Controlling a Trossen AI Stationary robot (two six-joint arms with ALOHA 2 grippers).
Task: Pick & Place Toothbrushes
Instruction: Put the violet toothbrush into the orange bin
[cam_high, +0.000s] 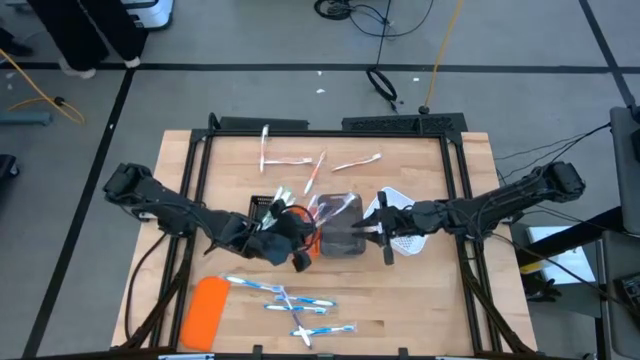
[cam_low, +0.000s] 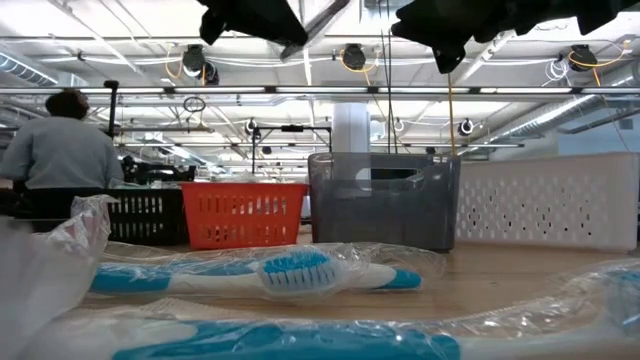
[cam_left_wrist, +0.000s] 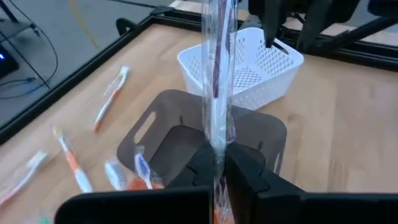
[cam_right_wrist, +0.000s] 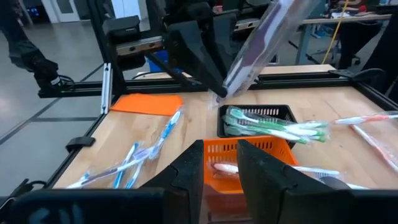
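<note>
Left gripper (cam_left_wrist: 219, 163) pressed together on a wrapped toothbrush (cam_left_wrist: 216, 68), pinching it near one end; purple-toned brush inside a clear sleeve, standing up from the fingers above the grey tray (cam_left_wrist: 168, 130). Same held brush seen from the right wrist view, slanting out of the left claw (cam_right_wrist: 214, 93) over the black tray (cam_right_wrist: 261, 115). Right gripper (cam_high: 384, 232) hovering just beside the grey tray (cam_high: 340, 235), fingers (cam_right_wrist: 186, 168) parted a little, nothing between them, orange tray (cam_right_wrist: 249, 152) showing through the gap.

No readable brand, label or writing anywhere on the wrappers or trays.

Nearest the front table edge: blue-white toothbrushes (cam_high: 285, 300) in crinkled clear wrap, lying loose beside the orange slab (cam_high: 205, 310); bristled blue head (cam_low: 295, 272) plain in the low view. Mid-table: green-white brushes (cam_right_wrist: 273, 127) lying in the black tray, other brushes in the orange tray. White perforated tray (cam_left_wrist: 245, 65) beside the grey one. Farthest: pink-white and orange-white brushes (cam_high: 300, 160) scattered near the back edge.
</note>
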